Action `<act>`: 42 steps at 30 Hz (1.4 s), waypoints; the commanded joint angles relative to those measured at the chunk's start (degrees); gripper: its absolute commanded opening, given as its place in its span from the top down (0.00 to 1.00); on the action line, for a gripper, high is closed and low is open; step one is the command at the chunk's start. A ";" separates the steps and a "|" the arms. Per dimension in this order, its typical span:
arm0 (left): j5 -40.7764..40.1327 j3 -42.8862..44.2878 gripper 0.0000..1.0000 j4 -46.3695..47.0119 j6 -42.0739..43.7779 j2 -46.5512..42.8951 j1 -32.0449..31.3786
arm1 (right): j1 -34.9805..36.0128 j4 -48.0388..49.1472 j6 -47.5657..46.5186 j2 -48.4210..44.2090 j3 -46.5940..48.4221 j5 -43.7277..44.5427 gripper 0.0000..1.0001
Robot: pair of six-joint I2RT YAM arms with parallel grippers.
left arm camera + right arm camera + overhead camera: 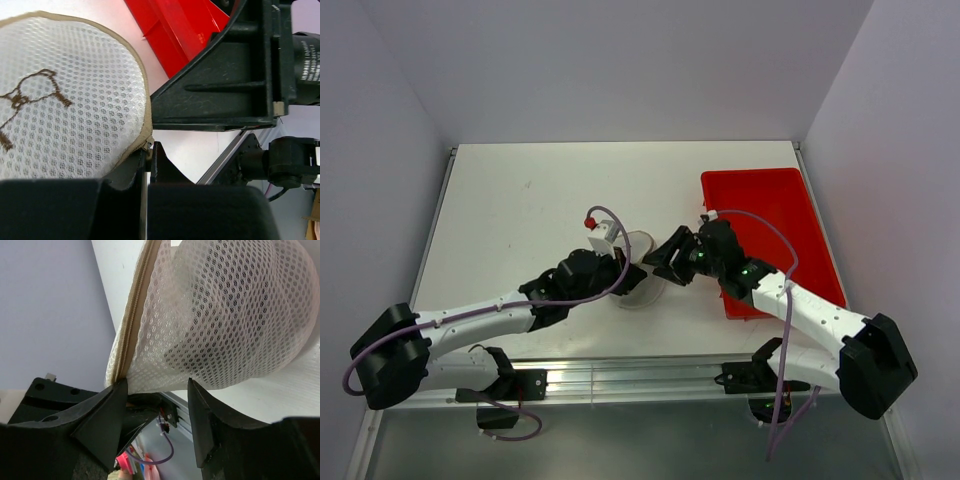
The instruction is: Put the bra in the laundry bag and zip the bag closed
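The laundry bag (pixel 638 268), a white mesh dome with a tan zipper edge, sits at the table's middle between both grippers. My left gripper (pixel 620 262) is shut on the zipper pull (pixel 146 145) at the bag's rim (pixel 142 90). My right gripper (pixel 665 262) comes from the right, and its two fingertips (pixel 117 390) are open at the bag's zipper edge (pixel 150 375) with a wide gap between them, not yet gripping it. The bra shows only as a dark shape (pixel 210 335) through the mesh, inside the bag (pixel 235 305).
A red tray (pixel 770 200) lies at the right, just behind the right gripper, and shows in the left wrist view as a red wall (pixel 175 35). The right gripper's black body (pixel 220 85) stands close beside the left fingers. The table's near rail (pixel 650 375) runs in front.
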 commanded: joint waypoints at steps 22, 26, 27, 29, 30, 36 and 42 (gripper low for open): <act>-0.01 0.48 1.00 2.80 -0.25 1.32 -0.61 | 1.38 5.29 3.80 -3.98 -1.84 1.83 0.44; 0.43 0.74 1.00 3.06 -0.17 1.76 -0.61 | 1.65 5.56 4.42 -3.98 -2.28 2.54 0.44; 0.51 0.66 1.00 3.15 -0.17 1.67 -0.61 | 1.65 5.73 4.42 -3.37 -2.28 2.28 0.44; 0.69 0.66 1.00 3.24 -0.17 1.58 -0.61 | 1.73 6.61 4.95 -2.58 -2.46 2.01 0.44; 0.87 0.66 1.00 3.24 -0.17 1.58 -0.61 | 1.82 7.13 5.21 -1.79 -2.46 1.84 0.44; 2.27 0.48 1.00 3.68 0.36 1.06 -0.79 | 1.82 8.90 5.65 2.07 -1.49 1.84 0.49; 1.31 -0.22 1.00 0.61 0.54 -1.39 -0.79 | 1.82 7.68 4.25 3.58 1.31 2.36 0.69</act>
